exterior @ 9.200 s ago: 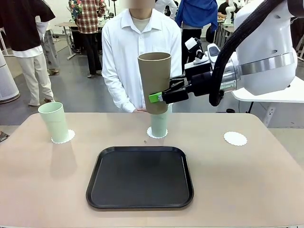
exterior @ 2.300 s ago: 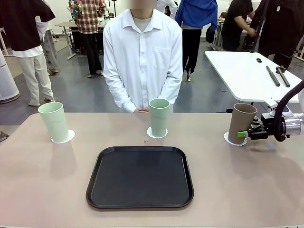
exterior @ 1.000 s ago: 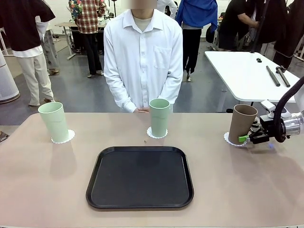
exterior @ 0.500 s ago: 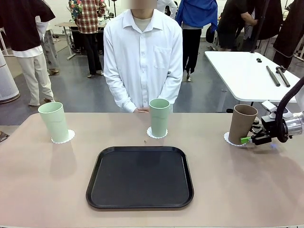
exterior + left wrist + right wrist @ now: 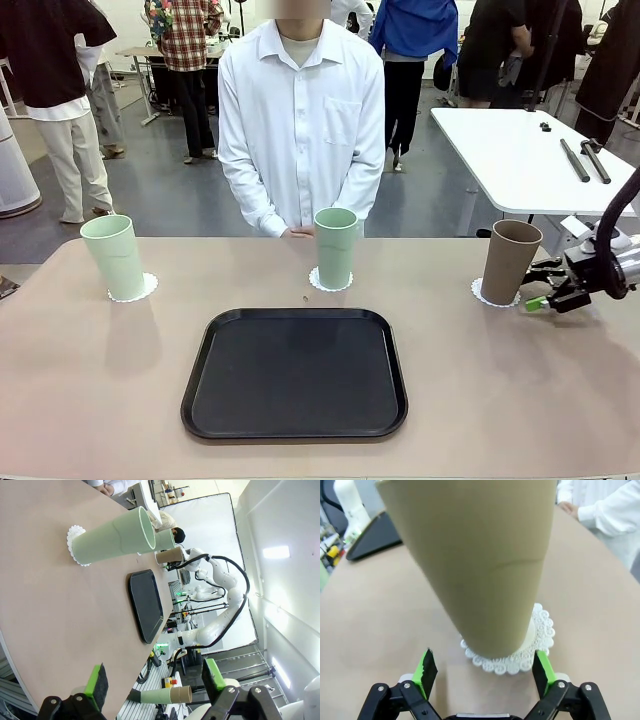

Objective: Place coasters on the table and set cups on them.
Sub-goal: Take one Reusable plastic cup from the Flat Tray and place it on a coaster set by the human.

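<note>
Three cups stand upright on the beige table (image 5: 100,400), each on its own white lacy coaster: a pale green cup (image 5: 114,257) on the left coaster (image 5: 146,287) near the robot's left end, a second green cup (image 5: 335,247) on the middle coaster (image 5: 318,282) just in front of the person in the white shirt (image 5: 300,120), and the tan-brown cup (image 5: 510,262) on the right coaster (image 5: 480,292) toward the robot's right end. A black tray (image 5: 295,373) lies flat on the near middle of the table, apart from all three cups, with a tiny dark speck between its far edge and the middle coaster — too small to identify. The right gripper (image 5: 542,290) sits low over the table just to the right of the tan-brown cup, its jaws spread wide and holding nothing. From the right wrist camera the tan-brown cup (image 5: 480,560) looms close ahead, its base on the scalloped coaster (image 5: 540,635), while the right gripper (image 5: 485,667) has its green pads (image 5: 426,669) splayed on either side below the cup, seemingly clear of its wall, though the wide-angle lens makes the gap hard to judge. The left gripper (image 5: 156,679) is likewise wide open and empty, near the table's edge; ahead of it the nearest green cup (image 5: 112,537) stands on its coaster (image 5: 72,542), with the tray (image 5: 146,605) beyond it.
</note>
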{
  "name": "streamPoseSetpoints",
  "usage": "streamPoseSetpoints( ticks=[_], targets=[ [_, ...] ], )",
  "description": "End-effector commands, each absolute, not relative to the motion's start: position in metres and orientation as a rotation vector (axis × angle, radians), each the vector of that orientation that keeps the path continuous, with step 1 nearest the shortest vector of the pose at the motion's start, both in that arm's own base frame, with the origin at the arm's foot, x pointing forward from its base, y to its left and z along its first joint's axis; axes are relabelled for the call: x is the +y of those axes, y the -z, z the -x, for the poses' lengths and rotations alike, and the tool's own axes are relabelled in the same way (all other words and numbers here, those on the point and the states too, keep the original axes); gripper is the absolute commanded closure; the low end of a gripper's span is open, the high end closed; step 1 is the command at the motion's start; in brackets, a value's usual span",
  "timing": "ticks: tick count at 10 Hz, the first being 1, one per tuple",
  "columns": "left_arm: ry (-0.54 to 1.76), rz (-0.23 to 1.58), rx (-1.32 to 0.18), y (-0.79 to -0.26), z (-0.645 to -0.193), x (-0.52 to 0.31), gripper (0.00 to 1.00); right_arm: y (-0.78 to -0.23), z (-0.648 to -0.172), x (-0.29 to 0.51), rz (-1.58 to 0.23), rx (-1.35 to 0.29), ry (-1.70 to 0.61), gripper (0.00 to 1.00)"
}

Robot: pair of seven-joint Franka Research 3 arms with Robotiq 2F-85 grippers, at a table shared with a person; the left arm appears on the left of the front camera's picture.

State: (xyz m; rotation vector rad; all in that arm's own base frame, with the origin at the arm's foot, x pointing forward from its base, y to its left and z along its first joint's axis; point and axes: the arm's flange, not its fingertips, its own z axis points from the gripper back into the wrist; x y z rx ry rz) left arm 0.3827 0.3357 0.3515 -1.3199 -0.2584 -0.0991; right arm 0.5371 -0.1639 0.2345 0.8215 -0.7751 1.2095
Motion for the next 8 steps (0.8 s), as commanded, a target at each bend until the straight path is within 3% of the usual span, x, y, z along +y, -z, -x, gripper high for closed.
streamPoseSetpoints(
  ticks=[1, 4, 6, 8],
  targets=[
    [0.091, 1.31, -0.254, -0.354, -0.382, 0.336, 0.0, -0.272, -0.509, -0.173, -0.726, -0.735, -1.17, 0.0],
    [0.091, 1.31, -0.254, -0.354, -0.382, 0.336, 0.0, -0.351, -0.478, -0.185, -0.457, -0.598, -0.949, 0.0],
    [0.091, 1.31, -0.254, -0.354, -0.382, 0.336, 0.0, -0.399, -0.461, -0.167, -0.362, -0.581, -0.844, 0.0],
    [0.091, 1.31, -0.254, -0.354, -0.382, 0.336, 0.0, -0.445, -0.443, -0.135, -0.33, -0.425, -0.793, 0.0]
  ],
)
